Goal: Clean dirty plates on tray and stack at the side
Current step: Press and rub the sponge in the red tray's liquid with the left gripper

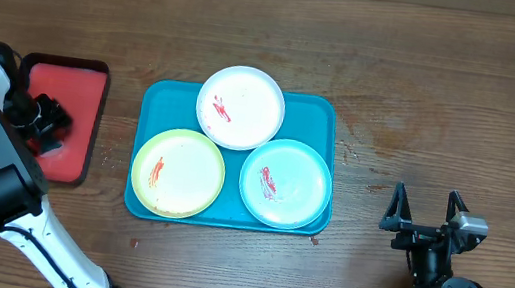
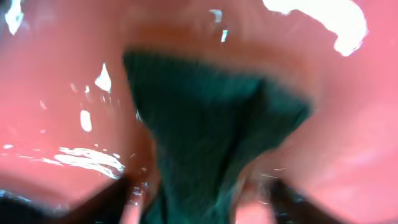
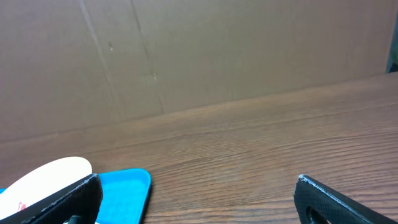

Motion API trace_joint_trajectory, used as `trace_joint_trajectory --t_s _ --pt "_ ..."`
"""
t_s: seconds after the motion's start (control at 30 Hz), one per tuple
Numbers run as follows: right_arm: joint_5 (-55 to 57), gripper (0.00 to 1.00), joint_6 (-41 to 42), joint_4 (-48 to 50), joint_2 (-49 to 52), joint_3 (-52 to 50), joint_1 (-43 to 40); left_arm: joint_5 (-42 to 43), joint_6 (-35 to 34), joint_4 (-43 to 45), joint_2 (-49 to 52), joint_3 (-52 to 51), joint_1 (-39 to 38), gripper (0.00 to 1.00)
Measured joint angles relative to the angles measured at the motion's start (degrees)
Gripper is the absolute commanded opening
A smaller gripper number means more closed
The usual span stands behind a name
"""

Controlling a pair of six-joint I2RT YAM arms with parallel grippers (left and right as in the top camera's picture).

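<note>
The teal tray (image 1: 317, 118) on the bench (image 1: 447, 90) holds all three plates, each smeared red: the white plate (image 1: 240, 107) at its far rim, the yellow-green plate (image 1: 178, 173) near-left and the mint-teal plate (image 1: 284, 183) near-right. The left gripper (image 1: 48, 125) sits low in the red tray (image 1: 83, 89) over the dark sponge (image 2: 211, 137); it is open, not clenched. The right gripper (image 1: 425, 210) is spread wide, well apart from the teal tray.

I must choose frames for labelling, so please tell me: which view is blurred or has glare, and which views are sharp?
Left wrist: strongly blurred; the dark sponge has soft edges, and white glare patches lie on the red tray. Overhead: sharp and evenly lit; the sauce smears on the plates are readable. Right wrist: sharp on the table, no glare.
</note>
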Motion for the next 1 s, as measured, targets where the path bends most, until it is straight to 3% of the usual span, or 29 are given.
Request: trace_joint_trajectory --t_s 0.17,0.2,0.23,0.27,0.3,0.33,0.47,0.5,0.53,0.6,0.63,0.8,0.83,0.9,0.93,1.0 --pt "0.0 1.00 0.0 0.0 0.0 0.0 0.0 0.0 -0.1 5.4 0.0 0.0 0.0 1.00" --pt "0.0 1.00 0.0 0.0 0.0 0.0 0.0 0.0 -0.1 6.2 0.0 0.0 0.0 0.90" --pt "0.0 1.00 0.0 0.0 0.0 0.0 0.0 0.0 -0.1 6.8 0.0 0.0 0.0 0.70" --pt "0.0 1.00 0.0 0.0 0.0 0.0 0.0 0.0 0.0 7.6 0.0 0.0 0.0 0.40" --pt "0.0 1.00 0.0 0.0 0.0 0.0 0.0 0.0 -0.2 8.1 0.0 0.0 0.0 0.17" --pt "0.0 1.00 0.0 0.0 0.0 0.0 0.0 0.0 -0.1 8.4 0.0 0.0 0.0 0.05" --pt "0.0 1.00 0.0 0.0 0.0 0.0 0.0 0.0 0.0 8.5 0.0 0.0 0.0 0.05" --pt "0.0 1.00 0.0 0.0 0.0 0.0 0.0 0.0 -0.1 8.4 0.0 0.0 0.0 0.09" --pt "0.0 1.00 0.0 0.0 0.0 0.0 0.0 0.0 -0.1 8.2 0.0 0.0 0.0 0.26" --pt "0.0 1.00 0.0 0.0 0.0 0.0 0.0 0.0 0.0 7.4 0.0 0.0 0.0 0.84" --pt "0.0 1.00 0.0 0.0 0.0 0.0 0.0 0.0 0.0 6.9 0.0 0.0 0.0 1.00" --pt "0.0 1.00 0.0 0.0 0.0 0.0 0.0 0.0 -0.2 2.0 0.0 0.0 0.0 1.00" --pt "0.0 1.00 0.0 0.0 0.0 0.0 0.0 0.0 -0.1 0.8 0.0 0.0 0.0 0.93" --pt "0.0 1.00 0.0 0.0 0.0 0.0 0.0 0.1 -0.3 -1.3 0.0 0.0 0.0 0.70" --pt "0.0 1.00 0.0 0.0 0.0 0.0 0.0 0.0 -0.2 -2.5 0.0 0.0 0.0 0.47" --pt "0.0 1.00 0.0 0.0 0.0 0.0 0.0 0.1 -0.1 -4.3 0.0 0.0 0.0 0.18"
